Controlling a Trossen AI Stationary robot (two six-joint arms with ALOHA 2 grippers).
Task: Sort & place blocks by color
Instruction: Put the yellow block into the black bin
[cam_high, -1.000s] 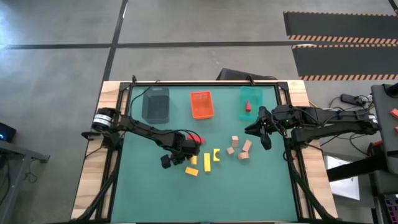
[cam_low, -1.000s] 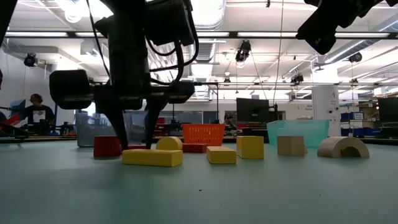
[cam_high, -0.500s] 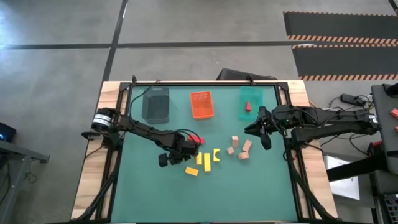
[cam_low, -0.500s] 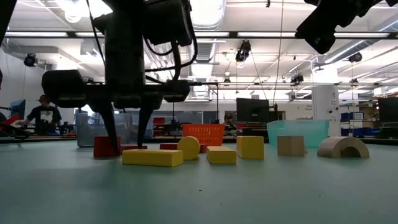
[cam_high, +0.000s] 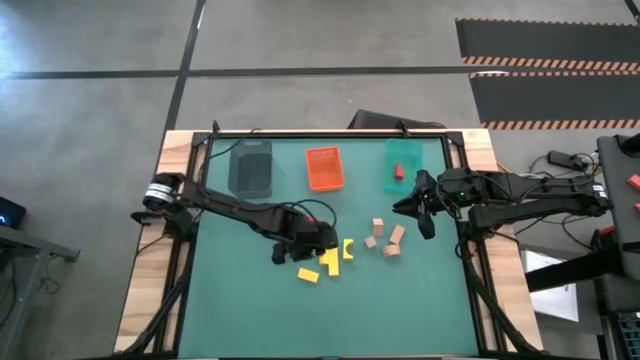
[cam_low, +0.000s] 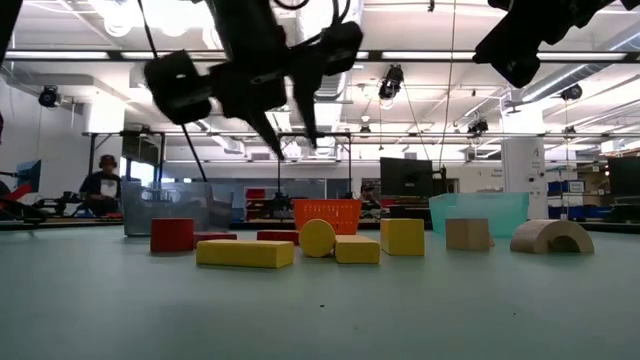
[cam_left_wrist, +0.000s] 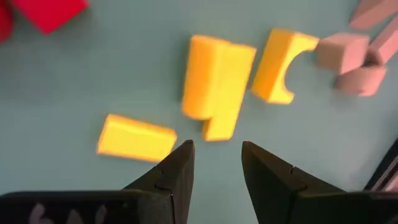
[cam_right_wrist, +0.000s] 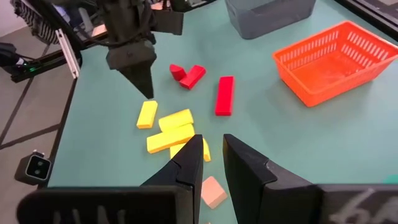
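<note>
Yellow blocks lie mid-table: a bar (cam_high: 308, 274), a round block against a second bar (cam_high: 327, 262) and an arch (cam_high: 347, 248). In the left wrist view they show as the round block (cam_left_wrist: 200, 84), the arch (cam_left_wrist: 280, 65) and the bar (cam_left_wrist: 134, 137). Red blocks (cam_right_wrist: 224, 95) lie beside them, partly under my left arm. Several tan blocks (cam_high: 385, 240) lie to the right. My left gripper (cam_high: 322, 242) hangs open and empty above the yellow blocks (cam_low: 292, 135). My right gripper (cam_high: 425, 215) hovers nearly closed right of the tan blocks.
Three trays stand along the far edge: dark grey (cam_high: 250, 168), orange (cam_high: 323, 168), and teal (cam_high: 403, 150) with a red block (cam_high: 398, 171) inside. The near half of the green mat (cam_high: 330, 320) is bare. People show in the room beyond (cam_low: 100, 185).
My left gripper has risen from the table, moved toward the table's right edge and tipped to a slant. The round yellow block has shifted right and now rests against the yellow bar.
</note>
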